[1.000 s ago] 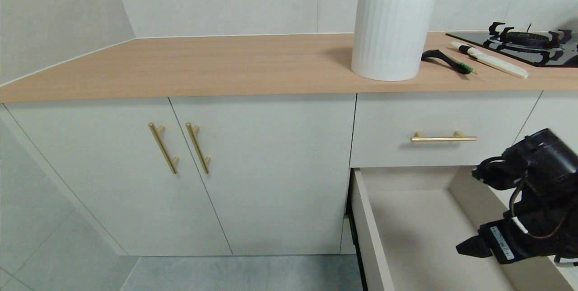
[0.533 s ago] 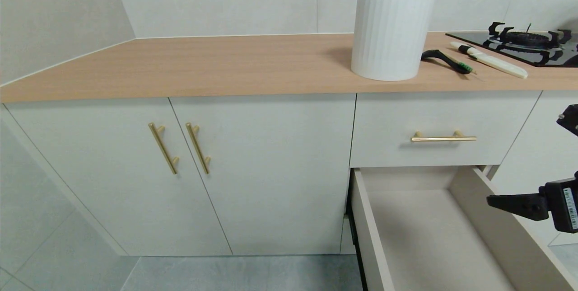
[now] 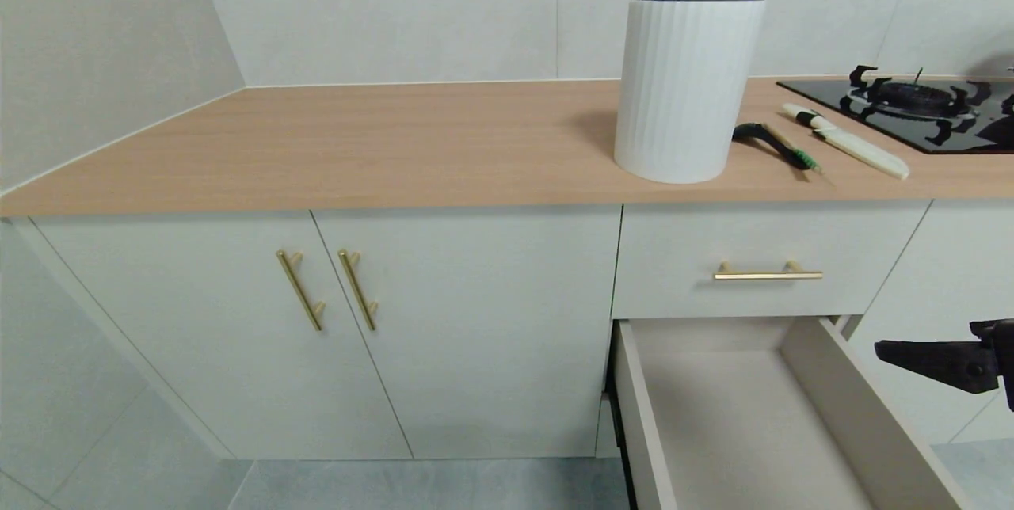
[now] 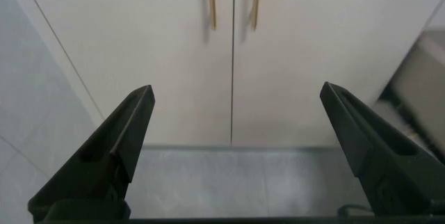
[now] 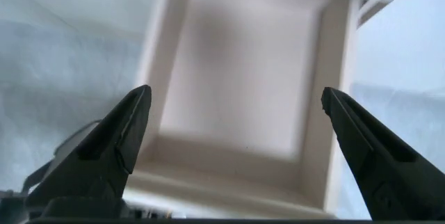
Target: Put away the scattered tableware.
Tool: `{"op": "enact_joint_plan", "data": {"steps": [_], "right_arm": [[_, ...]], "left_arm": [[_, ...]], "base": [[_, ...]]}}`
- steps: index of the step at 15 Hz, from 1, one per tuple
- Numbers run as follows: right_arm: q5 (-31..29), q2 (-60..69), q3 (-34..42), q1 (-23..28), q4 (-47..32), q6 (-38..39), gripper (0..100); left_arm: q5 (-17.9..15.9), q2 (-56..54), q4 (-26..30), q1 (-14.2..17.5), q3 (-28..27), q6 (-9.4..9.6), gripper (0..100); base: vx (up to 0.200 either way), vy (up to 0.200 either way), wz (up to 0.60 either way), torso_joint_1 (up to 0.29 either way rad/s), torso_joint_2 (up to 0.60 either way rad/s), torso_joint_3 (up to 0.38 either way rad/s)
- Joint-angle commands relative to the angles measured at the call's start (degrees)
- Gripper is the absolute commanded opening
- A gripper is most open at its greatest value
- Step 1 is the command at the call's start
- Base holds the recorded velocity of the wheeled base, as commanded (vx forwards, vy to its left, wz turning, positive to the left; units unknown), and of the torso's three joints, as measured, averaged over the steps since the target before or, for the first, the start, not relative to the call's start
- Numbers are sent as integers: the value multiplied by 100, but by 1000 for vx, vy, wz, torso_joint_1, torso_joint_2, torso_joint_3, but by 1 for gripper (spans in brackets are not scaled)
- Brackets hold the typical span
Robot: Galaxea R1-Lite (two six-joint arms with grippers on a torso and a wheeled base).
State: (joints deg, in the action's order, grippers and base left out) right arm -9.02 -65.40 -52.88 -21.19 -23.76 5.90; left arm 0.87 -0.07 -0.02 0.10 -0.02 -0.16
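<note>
Tableware not stowed yet: black curved-handle utensil (image 3: pixel 770 141) & cream-white knife (image 3: pixel 846 144) lie loose on light wood countertop (image 3: pixel 356 138), between tall white ribbed cylinder holder (image 3: pixel 688 90) & black gas hob (image 3: pixel 911 102). Pale lower drawer (image 3: pixel 840 407) stands pulled out below them, prob. as the spot meant to take them. Top drawer w/ brass bar handle (image 3: pixel 767 275) is shut. Right gripper (image 5: pixel 234 93) hangs low near the open drawer's right side, jaws wide, holding nothing. Looks readied for a pick, but it'd need to rise to counter level. Left gripper (image 4: pixel 236 90) faces the white cabinet doors (image 4: pixel 313 57), jaws wide too, nothing held.
</note>
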Motion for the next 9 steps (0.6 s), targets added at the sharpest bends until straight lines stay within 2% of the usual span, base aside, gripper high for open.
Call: {"op": "enact_joint_plan", "data": {"steps": [1,9], "right_arm": [[-3,-8,24,1,-6,-1,100],[-3,-25,24,1,161,-54,100]], "left_arm": [[1,7,2,8,2,-2,100],[1,7,2,8,2,-2,100]], "base": [[0,0,0,119,-515,-300],[0,0,0,165,-438,-278]]}}
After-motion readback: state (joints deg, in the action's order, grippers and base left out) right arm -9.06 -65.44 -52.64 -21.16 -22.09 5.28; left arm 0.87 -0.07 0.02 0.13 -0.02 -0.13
